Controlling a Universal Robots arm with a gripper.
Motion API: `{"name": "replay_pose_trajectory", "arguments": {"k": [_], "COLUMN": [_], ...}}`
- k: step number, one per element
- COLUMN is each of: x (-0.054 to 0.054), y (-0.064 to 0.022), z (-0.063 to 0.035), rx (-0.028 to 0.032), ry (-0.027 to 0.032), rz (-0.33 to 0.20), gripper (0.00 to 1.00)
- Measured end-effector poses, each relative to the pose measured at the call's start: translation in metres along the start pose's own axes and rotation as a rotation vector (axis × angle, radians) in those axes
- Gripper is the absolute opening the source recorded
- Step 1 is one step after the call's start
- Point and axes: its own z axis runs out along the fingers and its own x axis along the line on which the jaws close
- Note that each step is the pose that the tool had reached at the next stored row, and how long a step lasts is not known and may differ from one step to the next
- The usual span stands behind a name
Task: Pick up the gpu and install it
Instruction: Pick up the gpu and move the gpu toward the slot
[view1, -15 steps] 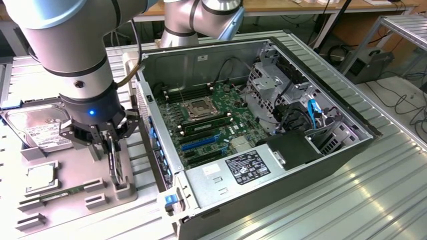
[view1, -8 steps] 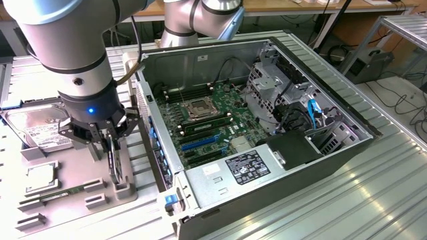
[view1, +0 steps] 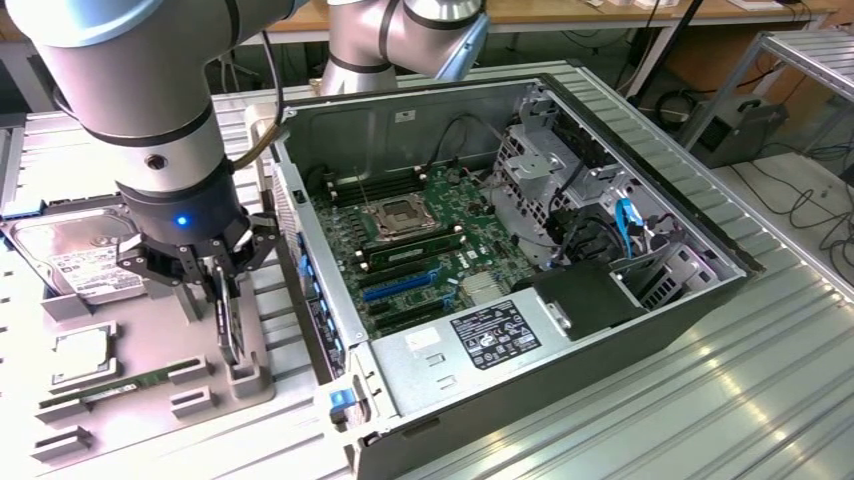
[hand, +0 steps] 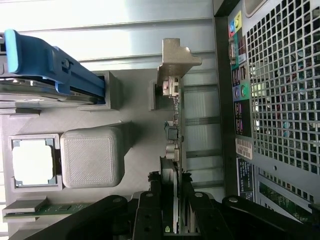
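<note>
Squarely above the edge-standing gpu (hand: 175, 132), the gripper (hand: 171, 214) pinches its top edge, its long axis running away toward the silver bracket (hand: 176, 57).

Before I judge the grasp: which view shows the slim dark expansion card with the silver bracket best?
The wrist view: the slim dark expansion card runs edge-on from its silver bracket into the black claw, which grips it. In the exterior view it is a dark upright sliver beneath the claw.
</note>
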Motion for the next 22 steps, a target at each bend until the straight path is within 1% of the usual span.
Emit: {"name": "replay_pose_trajectory", "arguments": {"k": [22], "x": [0.0], "y": [0.0004], "z": [-0.0121], "rx": [0.0001], "ry": [0.0001], "rz": [0.0], "gripper": [0.26]}}
